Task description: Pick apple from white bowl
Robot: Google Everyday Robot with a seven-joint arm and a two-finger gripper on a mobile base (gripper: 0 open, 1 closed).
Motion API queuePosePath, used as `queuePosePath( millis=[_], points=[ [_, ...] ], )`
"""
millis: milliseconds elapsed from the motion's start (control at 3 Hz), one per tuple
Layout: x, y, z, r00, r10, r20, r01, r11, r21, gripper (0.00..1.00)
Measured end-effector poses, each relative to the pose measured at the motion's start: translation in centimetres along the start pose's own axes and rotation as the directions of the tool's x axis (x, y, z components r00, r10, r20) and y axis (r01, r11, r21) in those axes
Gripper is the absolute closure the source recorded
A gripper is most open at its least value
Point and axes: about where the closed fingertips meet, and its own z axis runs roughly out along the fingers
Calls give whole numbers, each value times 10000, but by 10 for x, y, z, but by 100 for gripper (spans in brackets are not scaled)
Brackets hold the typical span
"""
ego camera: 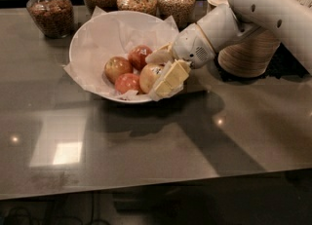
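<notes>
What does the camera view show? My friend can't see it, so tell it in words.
A white robot's gripper reaches into a white bowl, right at the pale apple beside three redder apples. The bowl sits on a grey table, with filled jars behind it.
</notes>
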Motion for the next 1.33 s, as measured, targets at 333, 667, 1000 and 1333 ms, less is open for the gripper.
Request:
queuePosePath(
  millis=[333,667,1000,1333],
  points=[
    [-4,1,-3,10000,2,1,-2,10000,-4,42],
    [-4,1,-3,10000,62,17,-62,9999,-102,65],
    [-4,1,-3,10000,62,18,-62,9999,-103,88],
    [-4,1,-3,10000,62,18,-62,9999,-103,100]
  ],
)
